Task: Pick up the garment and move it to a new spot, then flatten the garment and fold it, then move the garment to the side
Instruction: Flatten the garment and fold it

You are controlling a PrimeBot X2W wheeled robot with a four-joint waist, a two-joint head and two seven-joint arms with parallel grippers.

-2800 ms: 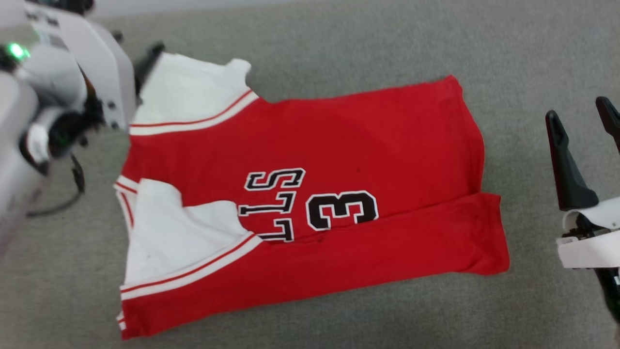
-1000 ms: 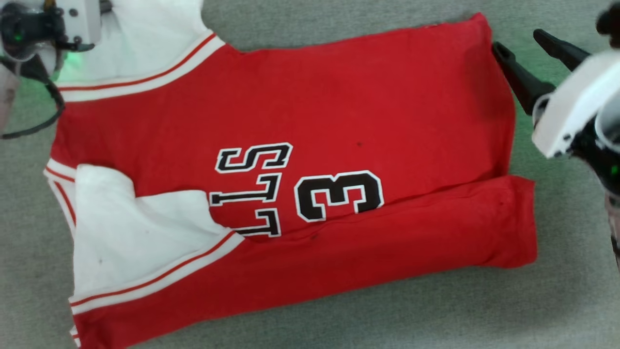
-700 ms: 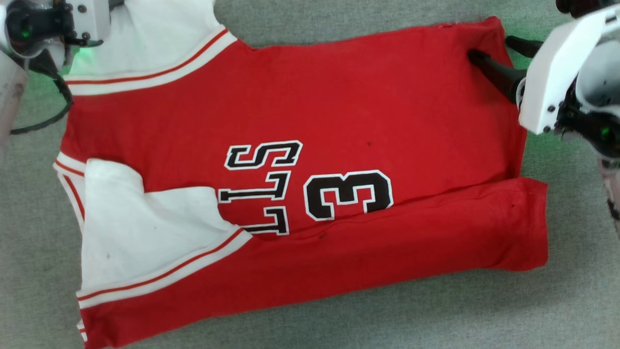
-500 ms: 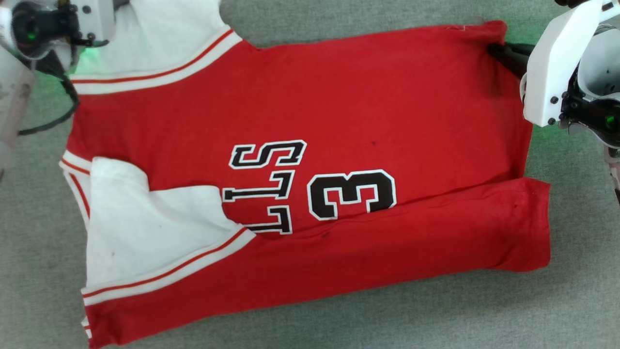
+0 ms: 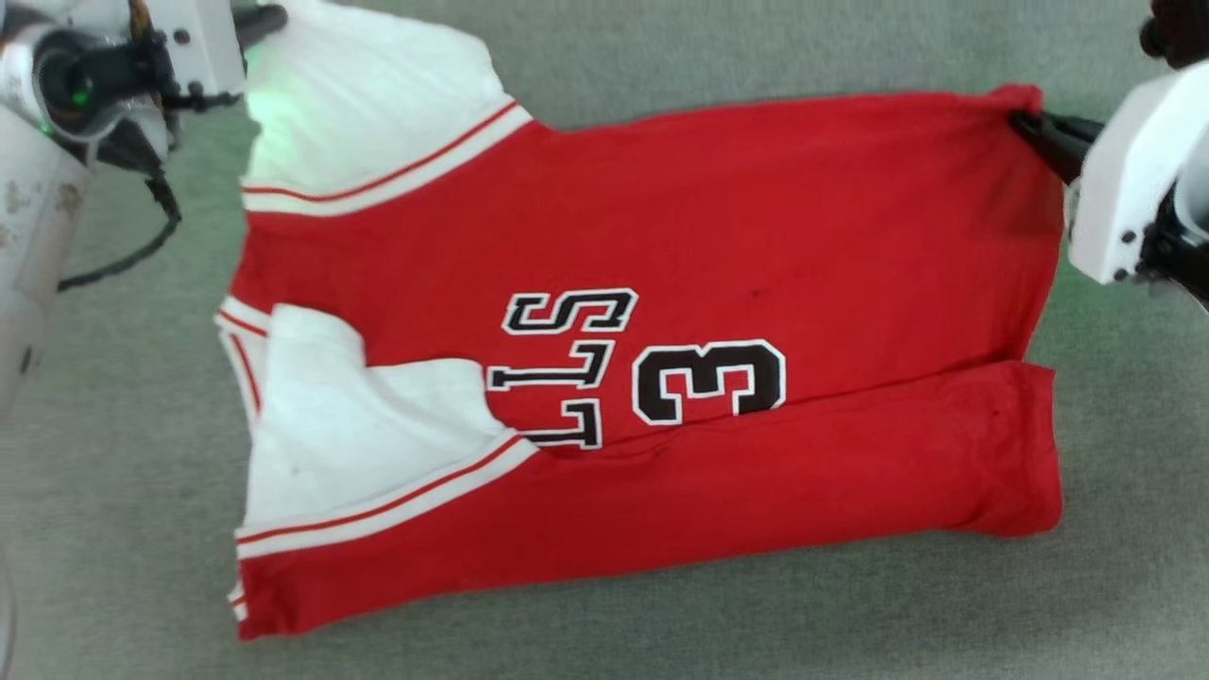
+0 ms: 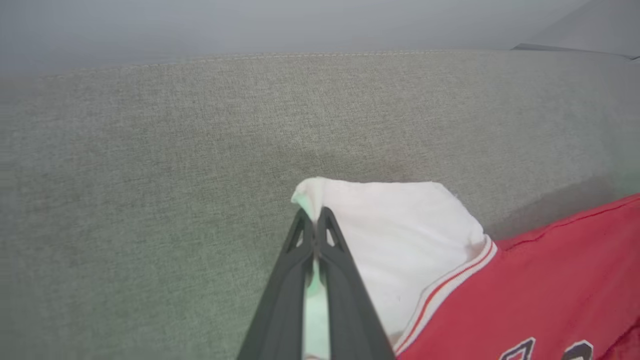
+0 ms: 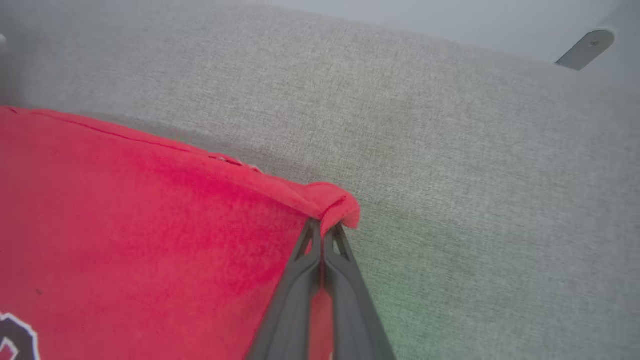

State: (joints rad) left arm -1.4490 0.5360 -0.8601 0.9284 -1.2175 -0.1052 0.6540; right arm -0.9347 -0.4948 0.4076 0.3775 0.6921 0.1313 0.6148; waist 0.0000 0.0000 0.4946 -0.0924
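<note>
The garment [image 5: 718, 236], a red shirt with white sleeves, striped trim and a black "3", lies spread on the grey fabric surface, its near long edge folded over. My left gripper [image 5: 269, 17] is shut on the tip of the far white sleeve [image 6: 400, 235], which its fingers [image 6: 312, 227] pinch. At the far right, my right gripper [image 5: 1025, 123] is shut on the garment's red hem corner [image 7: 335, 205]; the fabric bunches up over its tips [image 7: 322, 235].
Grey woven fabric surface [image 5: 661, 47] stretches all round the garment, with its far seam edge [image 6: 300, 54] beyond the sleeve. A black cable [image 5: 142, 246] hangs from my left arm. A metal bracket [image 7: 585, 47] shows far off.
My right gripper went from open beside the hem corner to shut on it. The whole head picture has shifted, so the camera moved. The left gripper closed on the sleeve.
</note>
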